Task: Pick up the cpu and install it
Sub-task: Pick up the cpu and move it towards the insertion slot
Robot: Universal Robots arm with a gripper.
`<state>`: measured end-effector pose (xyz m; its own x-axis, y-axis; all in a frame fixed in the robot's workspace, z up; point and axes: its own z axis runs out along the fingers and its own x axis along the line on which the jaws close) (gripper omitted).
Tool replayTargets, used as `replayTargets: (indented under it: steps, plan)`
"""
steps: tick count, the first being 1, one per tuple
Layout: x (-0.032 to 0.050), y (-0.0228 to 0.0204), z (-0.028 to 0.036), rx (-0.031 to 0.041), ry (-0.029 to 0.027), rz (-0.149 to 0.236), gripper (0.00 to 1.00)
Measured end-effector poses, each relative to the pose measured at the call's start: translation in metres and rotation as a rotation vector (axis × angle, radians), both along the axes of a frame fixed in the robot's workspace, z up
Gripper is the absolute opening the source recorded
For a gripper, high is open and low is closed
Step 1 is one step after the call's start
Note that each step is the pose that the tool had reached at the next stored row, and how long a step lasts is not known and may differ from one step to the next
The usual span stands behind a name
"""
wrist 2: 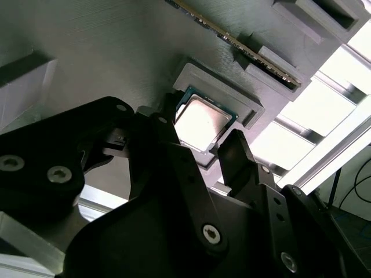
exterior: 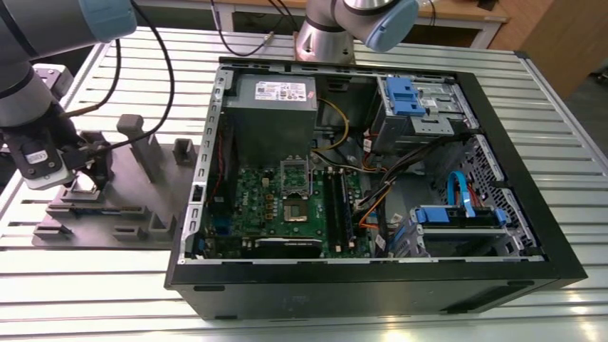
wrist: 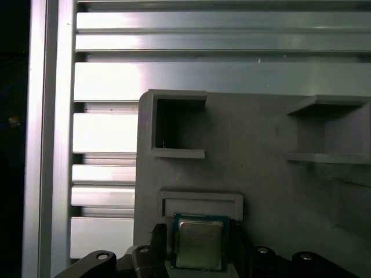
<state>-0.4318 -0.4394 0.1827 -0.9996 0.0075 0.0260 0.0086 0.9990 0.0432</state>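
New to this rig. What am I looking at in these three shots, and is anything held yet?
One robot arm with a gripper works at a slatted metal table. The exterior view looks from off the arm: an open computer case and, at that view's left, a grey parts holder. The wrist views ride on the arm and look past the gripper. In both wrist views the cpu lies in a recess of the holder, the open fingers either side of it. Nothing is lifted.
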Motion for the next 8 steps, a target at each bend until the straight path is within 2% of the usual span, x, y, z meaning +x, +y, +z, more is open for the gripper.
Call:
replayTargets:
  steps: [8]
  plan:
    - [-0.0002,0.0,0.0006,0.0002,-0.0002,0.0,0.56]
